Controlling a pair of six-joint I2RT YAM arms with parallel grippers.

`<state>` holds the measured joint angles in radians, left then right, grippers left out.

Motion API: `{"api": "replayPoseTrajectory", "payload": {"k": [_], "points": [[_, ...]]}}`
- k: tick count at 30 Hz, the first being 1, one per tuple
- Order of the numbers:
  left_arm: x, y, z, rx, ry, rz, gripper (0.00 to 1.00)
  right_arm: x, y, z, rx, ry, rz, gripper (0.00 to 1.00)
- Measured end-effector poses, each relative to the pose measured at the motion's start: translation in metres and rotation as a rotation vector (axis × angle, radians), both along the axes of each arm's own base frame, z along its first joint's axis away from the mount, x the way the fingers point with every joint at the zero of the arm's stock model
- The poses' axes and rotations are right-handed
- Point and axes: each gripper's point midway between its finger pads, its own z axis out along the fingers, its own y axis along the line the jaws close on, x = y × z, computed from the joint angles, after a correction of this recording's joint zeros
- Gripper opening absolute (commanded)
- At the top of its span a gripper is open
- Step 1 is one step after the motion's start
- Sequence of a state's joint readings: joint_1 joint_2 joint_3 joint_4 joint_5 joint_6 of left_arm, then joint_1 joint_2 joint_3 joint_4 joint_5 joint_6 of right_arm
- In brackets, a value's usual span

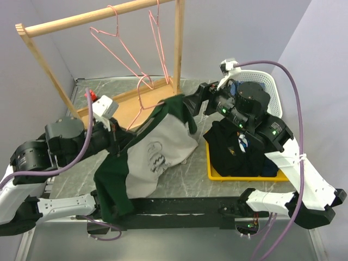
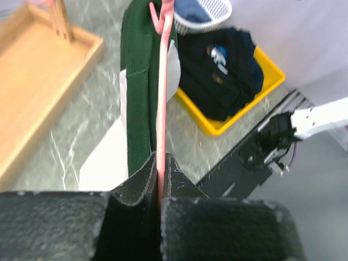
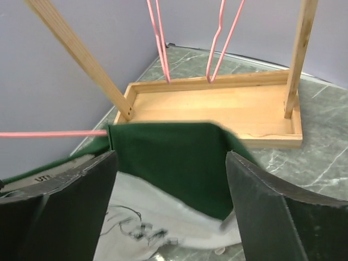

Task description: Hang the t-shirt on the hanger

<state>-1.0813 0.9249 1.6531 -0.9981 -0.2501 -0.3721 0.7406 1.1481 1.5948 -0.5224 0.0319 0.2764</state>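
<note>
The cream-white t-shirt [image 1: 163, 149] with dark green sleeves hangs draped over the pink wire hanger [image 1: 141, 103], held above the table in the middle. My left gripper [image 1: 120, 133] is shut on the hanger's wire; in the left wrist view the wire [image 2: 161, 103] runs straight out from between the closed jaws [image 2: 160, 163], with the green sleeve [image 2: 138, 92] beside it. My right gripper [image 1: 188, 105] is open at the shirt's upper right. In the right wrist view the green sleeve [image 3: 174, 155] lies between the spread jaws [image 3: 171, 157], and the hanger's end [image 3: 54, 133] pokes out at the left.
A wooden rack [image 1: 98, 16] with a tray base [image 1: 128, 109] stands at the back and carries two more pink hangers [image 1: 111, 35] [image 1: 159, 38]. A yellow tray [image 1: 215, 173] with dark clothes [image 1: 239, 147] and a white basket [image 1: 266, 81] are on the right.
</note>
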Motion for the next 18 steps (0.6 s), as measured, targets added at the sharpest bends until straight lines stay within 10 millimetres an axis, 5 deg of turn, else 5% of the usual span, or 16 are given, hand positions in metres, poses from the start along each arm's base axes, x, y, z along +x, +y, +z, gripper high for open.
{"api": "replayPoseTrajectory", "payload": {"k": [11, 18], "points": [[-0.024, 0.039, -0.048, -0.041, 0.169, 0.081, 0.01, 0.015, 0.015, -0.061, -0.043, 0.084, -0.004, 0.9], [-0.017, 0.073, -0.061, -0.073, 0.231, 0.274, 0.01, 0.029, 0.026, -0.075, -0.036, 0.112, -0.012, 0.9]]}}
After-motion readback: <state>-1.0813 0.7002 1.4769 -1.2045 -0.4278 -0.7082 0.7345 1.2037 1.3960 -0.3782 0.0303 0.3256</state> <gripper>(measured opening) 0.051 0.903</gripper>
